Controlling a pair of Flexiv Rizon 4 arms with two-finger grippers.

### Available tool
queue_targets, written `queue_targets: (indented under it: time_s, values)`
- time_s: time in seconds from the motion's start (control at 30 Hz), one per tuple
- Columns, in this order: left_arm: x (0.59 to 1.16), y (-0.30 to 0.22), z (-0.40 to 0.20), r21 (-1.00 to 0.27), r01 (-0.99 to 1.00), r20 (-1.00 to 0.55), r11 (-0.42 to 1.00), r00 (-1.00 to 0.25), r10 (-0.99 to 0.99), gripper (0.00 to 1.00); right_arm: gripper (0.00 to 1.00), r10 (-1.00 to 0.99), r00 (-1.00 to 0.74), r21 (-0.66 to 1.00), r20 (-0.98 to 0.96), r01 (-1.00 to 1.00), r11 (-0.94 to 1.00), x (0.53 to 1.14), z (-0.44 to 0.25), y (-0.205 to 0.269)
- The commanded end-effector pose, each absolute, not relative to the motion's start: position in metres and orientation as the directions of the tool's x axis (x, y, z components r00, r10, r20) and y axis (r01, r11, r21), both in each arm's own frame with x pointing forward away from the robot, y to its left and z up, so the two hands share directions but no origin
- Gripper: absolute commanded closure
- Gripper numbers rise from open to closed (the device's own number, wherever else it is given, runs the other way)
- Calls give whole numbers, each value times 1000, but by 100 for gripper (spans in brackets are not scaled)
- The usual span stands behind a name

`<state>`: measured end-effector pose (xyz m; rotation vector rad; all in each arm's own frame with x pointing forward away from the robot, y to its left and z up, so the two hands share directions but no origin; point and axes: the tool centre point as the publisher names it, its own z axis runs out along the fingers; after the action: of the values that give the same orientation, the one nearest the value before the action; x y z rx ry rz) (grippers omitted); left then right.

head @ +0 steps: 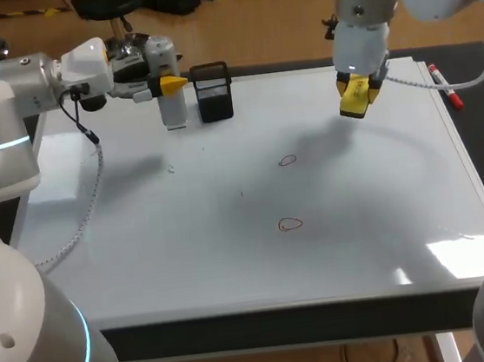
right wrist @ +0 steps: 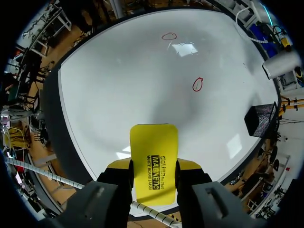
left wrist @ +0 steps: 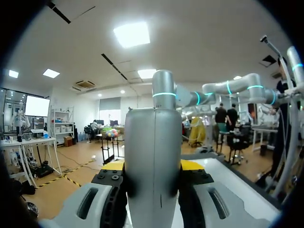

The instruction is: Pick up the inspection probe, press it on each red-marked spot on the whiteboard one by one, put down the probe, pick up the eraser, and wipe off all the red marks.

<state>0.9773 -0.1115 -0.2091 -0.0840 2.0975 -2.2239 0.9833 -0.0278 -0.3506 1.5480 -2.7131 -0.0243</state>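
Eraser in hand over the whiteboard's far right, two red marks unwiped

The right jaws are closed on the yellow eraser [right wrist: 153, 161], whose long axis runs out along the fingers. From there the farther red mark [head: 287, 160] and the nearer red mark [head: 291, 223] lie toward the middle of the whiteboard [head: 386, 217], with bare board between. The left jaws clamp the upright inspection probe [head: 169, 97] at the far left edge, well clear.
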Motion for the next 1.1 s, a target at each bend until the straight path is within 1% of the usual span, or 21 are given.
queue_targets:
  time_s: [0.03,0.67,1.1]
  values:
    - [977,-125,-210,-998,19,-14,-64,-998,-64,100,100,-862,-507,19,9,-862,507,983,-350,-28]
    - [938,-207,-216,-997,-11,-3,-81,-986,167,100,100,-862,-507,19,9,-862,507,983,-350,-28]
    - [922,-245,-216,-993,-29,-3,-114,-962,274,100,100,-862,-507,19,9,-862,507,983,-350,-28]
